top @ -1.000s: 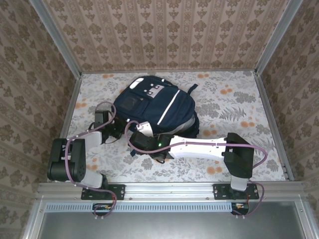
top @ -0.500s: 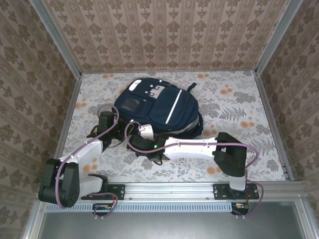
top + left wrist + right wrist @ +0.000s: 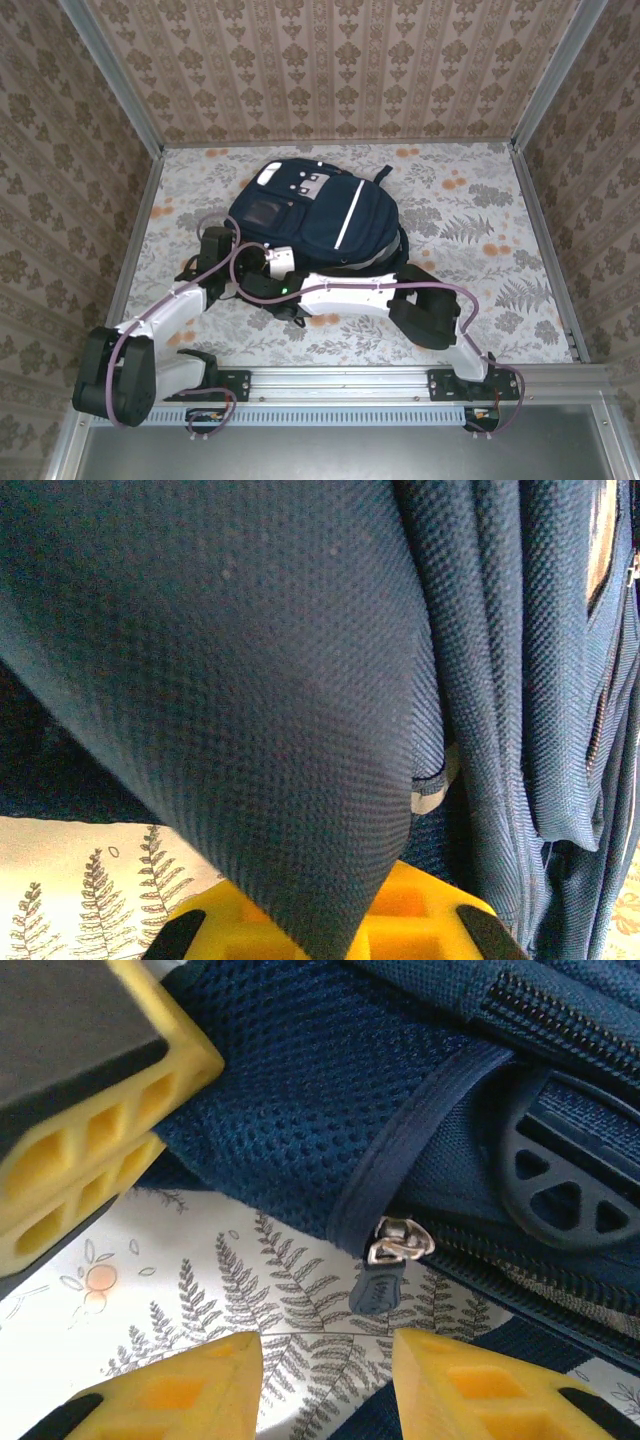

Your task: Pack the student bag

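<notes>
Top external view puts the student bag [image 3: 310, 215] flat on the fern-and-flower printed bench [image 3: 470, 230]. Its white stripe [image 3: 347, 217] runs slantwise, and two white-grey patches [image 3: 300, 182] sit at the end far from the arms. Whatever is printed on those patches is too small to read. The left arm [image 3: 170, 305] and right arm [image 3: 350, 292] meet at the bag's near left corner, where dark wrists and cables overlap, so the fingers themselves are hard to pick out.

Left wrist view: the left hand [image 3: 330, 925] is clenched, its yellow fingers [image 3: 420, 905] together with a fold of navy bag cloth caught between them. The cloth rises straight ahead of the hand and hides nearly everything beyond. A small grey tab [image 3: 432, 798] peeks out of a seam ahead and to the right, and a pale strip [image 3: 603, 540] is cut off by the upper right edge.

Right wrist view: the right hand [image 3: 325, 1360] is released, fingertips apart over bare bench, grasping nothing. Just ahead of the gap hangs a metal zip slider [image 3: 398, 1238] with a blue pull tab [image 3: 372, 1285]; any marking on them is too small to make out. Ahead and to the right, a dark spoked plastic disc [image 3: 565, 1185] is cut by the frame. Ahead and to the left, the other hand's fingers [image 3: 90, 1150] pinch the corner of the bag's mesh [image 3: 290, 1080].
</notes>
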`<move>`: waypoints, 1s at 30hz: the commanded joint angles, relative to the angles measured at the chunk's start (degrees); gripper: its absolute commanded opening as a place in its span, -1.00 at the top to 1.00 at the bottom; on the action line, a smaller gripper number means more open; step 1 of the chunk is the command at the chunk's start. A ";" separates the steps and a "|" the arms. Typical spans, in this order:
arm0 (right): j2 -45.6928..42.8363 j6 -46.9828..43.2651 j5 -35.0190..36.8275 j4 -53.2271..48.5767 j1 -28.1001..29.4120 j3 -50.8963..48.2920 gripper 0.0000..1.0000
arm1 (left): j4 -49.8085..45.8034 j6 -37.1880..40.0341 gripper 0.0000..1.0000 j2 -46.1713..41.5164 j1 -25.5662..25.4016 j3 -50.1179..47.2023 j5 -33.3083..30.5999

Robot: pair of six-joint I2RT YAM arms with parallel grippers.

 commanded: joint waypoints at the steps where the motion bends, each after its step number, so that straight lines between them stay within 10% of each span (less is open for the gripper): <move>1: 1.49 3.35 4.64 -4.64 -0.79 1.80 0.23 | -0.11 -0.52 1.00 -2.31 -0.54 -0.41 0.73; 10: 2.22 4.17 6.51 -2.65 -2.43 1.65 0.31 | -0.65 -0.44 1.00 -2.71 -0.69 -0.24 0.67; 22: -2.03 2.82 4.35 1.14 -2.66 -3.51 1.00 | -0.43 0.26 1.00 -1.23 -0.37 0.82 0.20; 30: -8.45 2.11 1.43 3.00 -2.79 -10.13 1.00 | -1.99 2.43 1.00 -0.33 2.39 2.29 0.16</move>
